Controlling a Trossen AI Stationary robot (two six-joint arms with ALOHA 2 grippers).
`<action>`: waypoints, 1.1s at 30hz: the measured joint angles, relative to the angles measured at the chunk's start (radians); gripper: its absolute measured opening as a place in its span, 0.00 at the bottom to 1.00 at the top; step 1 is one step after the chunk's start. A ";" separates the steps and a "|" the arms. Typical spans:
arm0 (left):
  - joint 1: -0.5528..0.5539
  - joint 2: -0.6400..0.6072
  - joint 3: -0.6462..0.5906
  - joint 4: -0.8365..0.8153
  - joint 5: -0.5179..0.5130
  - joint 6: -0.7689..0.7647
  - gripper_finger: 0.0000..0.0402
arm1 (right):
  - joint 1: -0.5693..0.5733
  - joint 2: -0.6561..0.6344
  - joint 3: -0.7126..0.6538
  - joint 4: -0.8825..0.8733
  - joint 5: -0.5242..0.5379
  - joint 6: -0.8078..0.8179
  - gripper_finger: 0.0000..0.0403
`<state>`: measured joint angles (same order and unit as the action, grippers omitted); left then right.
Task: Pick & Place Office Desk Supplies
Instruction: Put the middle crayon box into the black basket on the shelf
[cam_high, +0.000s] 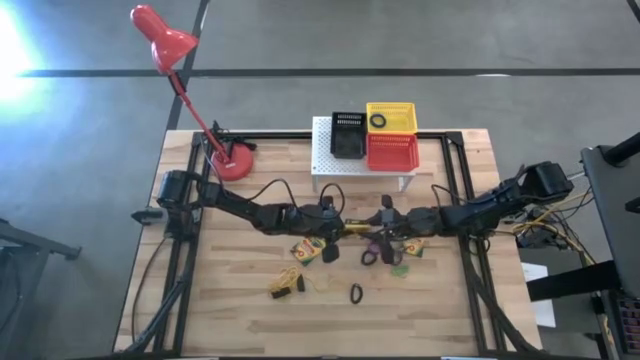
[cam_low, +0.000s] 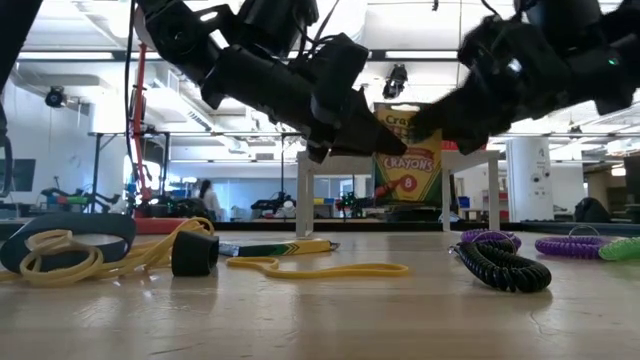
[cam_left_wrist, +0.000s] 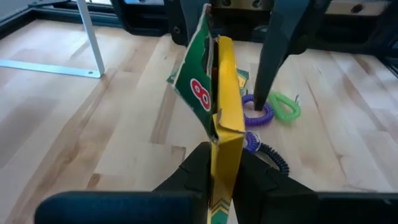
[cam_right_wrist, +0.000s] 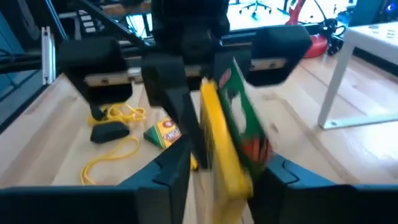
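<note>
A: Nearest in the low view?
B: A black coiled ring (cam_low: 505, 266) lies on the table (cam_low: 330, 320), with a purple ring (cam_low: 570, 245) and the edge of a green ring (cam_low: 622, 249) behind it, cut off at the picture's side. On the other side lies the rubber-band tangle (cam_low: 75, 256) with its small black piece (cam_low: 194, 253).

A: And the crayon box?
B: One crayon box (cam_left_wrist: 219, 118) hangs in the air over the table's middle, between both arms. The left gripper (cam_left_wrist: 222, 171) pinches its left edge, fingers (cam_left_wrist: 194, 167) pressed against both faces. The right gripper (cam_right_wrist: 221, 163) stands around the other edge, fingers (cam_right_wrist: 174, 165) spread a little; whether they touch the box I can't tell, since that view is blurred.

A: The other boxes?
B: A second crayon box (cam_high: 307, 250) lies flat under the left arm. A third (cam_high: 412, 247) is half hidden beneath the right arm.

A: Farther back?
B: A white stand (cam_high: 340, 165) holds black, yellow and red baskets; a dark ring (cam_high: 378, 122) sits in the yellow basket (cam_high: 391, 115). A red lamp (cam_high: 190, 95) stands at the far left.
</note>
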<state>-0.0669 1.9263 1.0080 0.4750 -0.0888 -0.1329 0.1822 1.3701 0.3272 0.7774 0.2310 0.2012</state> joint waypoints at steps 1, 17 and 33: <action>0.000 0.000 0.000 -0.004 0.000 -0.003 0.12 | 0.000 0.001 0.010 -0.029 0.000 0.000 0.27; 0.022 -0.181 0.017 -0.291 -0.018 -0.033 0.42 | -0.038 -0.198 0.279 -0.617 0.011 -0.147 0.07; -0.013 -0.325 -0.178 -0.163 -0.233 -0.074 0.41 | -0.781 0.059 1.009 -1.207 -0.546 -0.516 0.07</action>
<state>-0.0796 1.6010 0.8298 0.3119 -0.3222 -0.2072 -0.5992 1.4294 1.3360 -0.4299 -0.3148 -0.3148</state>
